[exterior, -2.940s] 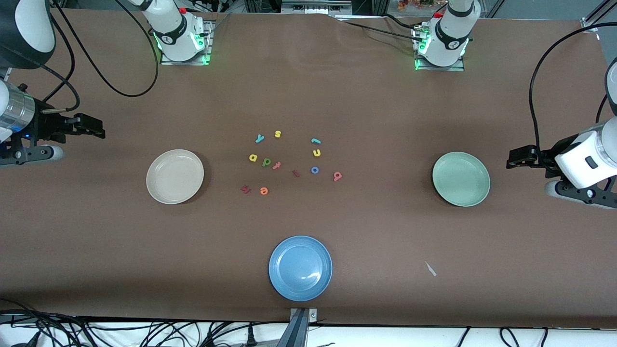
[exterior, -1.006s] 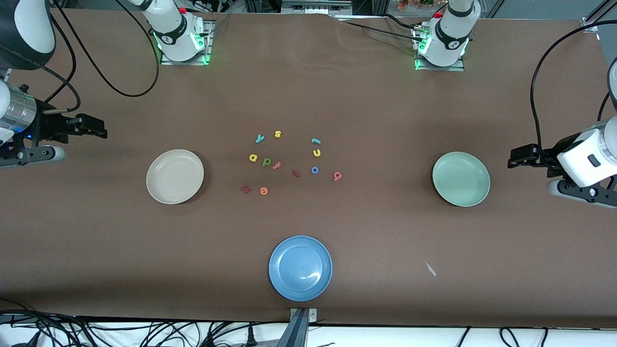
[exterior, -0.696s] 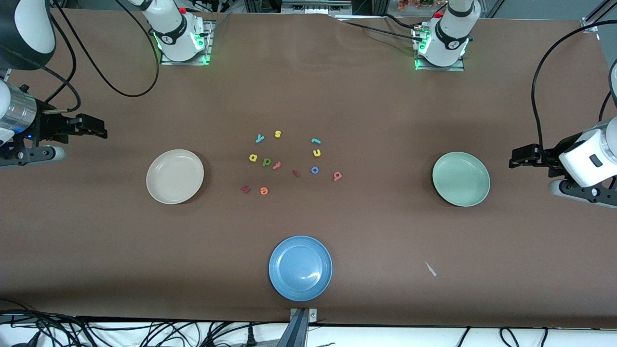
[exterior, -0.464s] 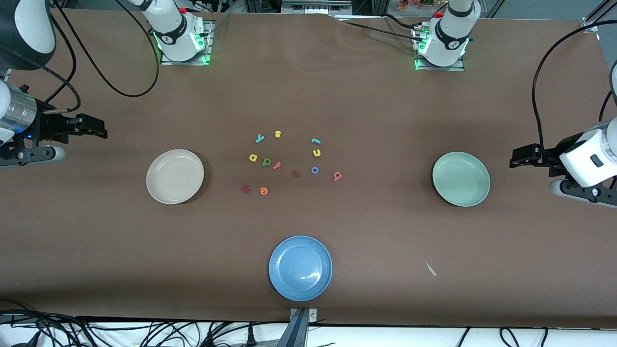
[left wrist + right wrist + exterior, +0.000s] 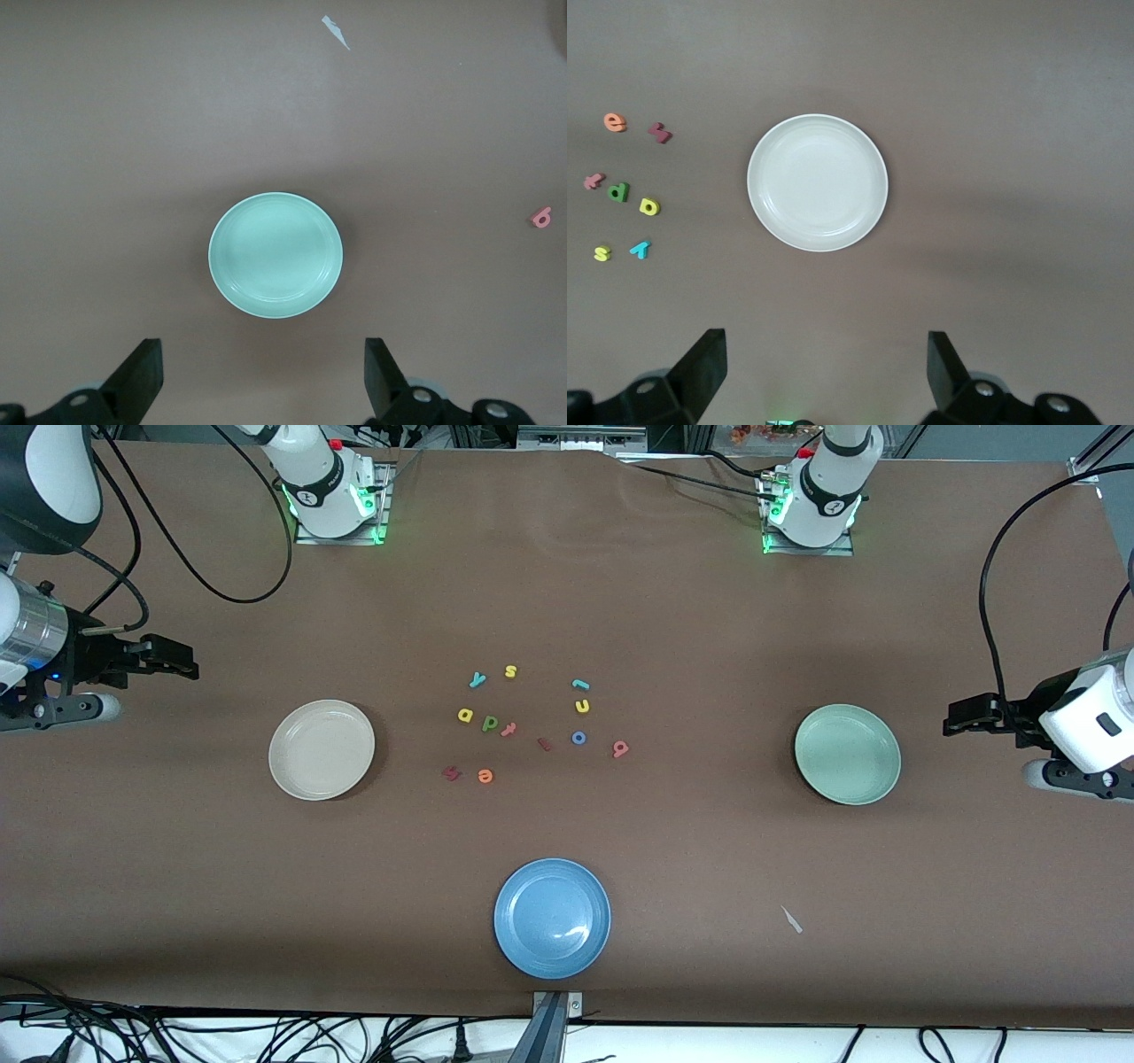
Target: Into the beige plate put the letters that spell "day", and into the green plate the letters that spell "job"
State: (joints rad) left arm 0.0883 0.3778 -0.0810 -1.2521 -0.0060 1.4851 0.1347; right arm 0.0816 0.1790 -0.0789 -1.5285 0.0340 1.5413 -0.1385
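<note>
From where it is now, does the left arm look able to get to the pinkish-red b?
Probably yes. The left tool is open and empty, off past the green plate. The pinkish-red b lies on bare table with nothing on it; only that low plate lies between.

a brown table point(image 5: 673, 638) carries three round plates: the beige plate point(image 5: 322, 749) toward the right arm's end, the green plate point(image 5: 847, 754) toward the left arm's end, and a blue plate point(image 5: 552, 918) nearest the front camera. between the beige and green plates lie scattered foam letters: teal y point(image 5: 477, 680), yellow s point(image 5: 511, 670), yellow a point(image 5: 465, 714), green d point(image 5: 489, 724), teal j point(image 5: 579, 685), yellow u point(image 5: 583, 705), blue o point(image 5: 578, 737), pinkish-red b point(image 5: 620, 749) and orange e point(image 5: 484, 776). a small white scrap point(image 5: 791, 919) lies nearer the front camera than the green plate.
</note>
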